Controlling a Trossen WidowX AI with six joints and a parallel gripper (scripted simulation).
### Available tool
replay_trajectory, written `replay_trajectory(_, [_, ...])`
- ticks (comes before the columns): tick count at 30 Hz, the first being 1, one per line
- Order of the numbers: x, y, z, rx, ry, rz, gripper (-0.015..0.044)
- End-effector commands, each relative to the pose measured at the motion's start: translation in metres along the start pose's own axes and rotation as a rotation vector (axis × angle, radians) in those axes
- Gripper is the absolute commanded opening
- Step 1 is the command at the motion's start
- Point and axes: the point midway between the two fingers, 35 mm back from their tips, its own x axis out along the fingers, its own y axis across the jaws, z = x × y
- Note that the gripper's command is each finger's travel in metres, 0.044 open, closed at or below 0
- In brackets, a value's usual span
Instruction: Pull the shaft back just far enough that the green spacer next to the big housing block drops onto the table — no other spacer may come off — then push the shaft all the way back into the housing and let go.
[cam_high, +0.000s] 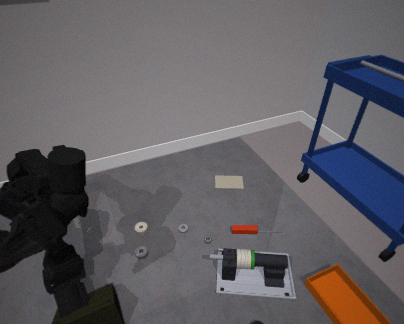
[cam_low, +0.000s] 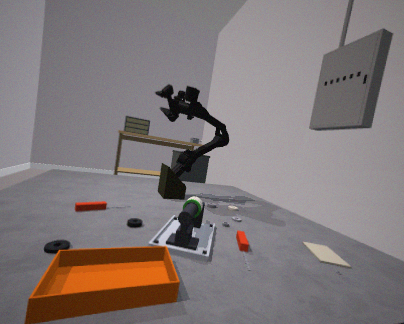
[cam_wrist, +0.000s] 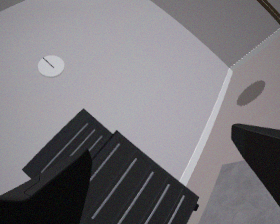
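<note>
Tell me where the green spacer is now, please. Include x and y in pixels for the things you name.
In the top view, the green spacer (cam_high: 252, 259) (cam_low: 192, 201) sits on the shaft between the cream spacers (cam_high: 244, 259) and the big black housing block (cam_high: 272, 261).

A workshop, by its blue wheeled cart (cam_high: 350, 89), wooden workbench (cam_low: 160, 140) and grey wall cabinet (cam_low: 345, 87).

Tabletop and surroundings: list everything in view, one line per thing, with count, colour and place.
shaft: one, grey, sticking out of the housing's left end in the top view
green spacer: one, green, on the shaft assembly
cream spacers: several, cream, beside the green one
housing block: one, black, on the plate
plate: one, light grey, under the housing
tray: one, orange, near the plate
screwdrivers: two, red-handled, either side of the plate
cart: one, blue, beyond the tabletop
pincer: one, black, open, raised
</note>
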Motion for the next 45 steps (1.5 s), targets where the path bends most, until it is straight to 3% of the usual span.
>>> replay_trajectory(1, [-0.035, 0.043, -0.056, -0.448, 0.091, 0.262, 0.044])
replay_trajectory(13, [-0.11, 0.085, -0.137, -1.124, 0.03, 0.717, 0.044])
replay_trajectory(24, [-0.195, 0.091, -0.206, -1.679, -0.259, 1.16, 0.044])
replay_trajectory(35, [-0.284, 0.067, -0.265, -2.095, -0.819, 1.577, 0.044])
replay_trajectory(45, [-0.358, 0.013, -0.308, -2.231, -1.616, 1.857, 0.044])
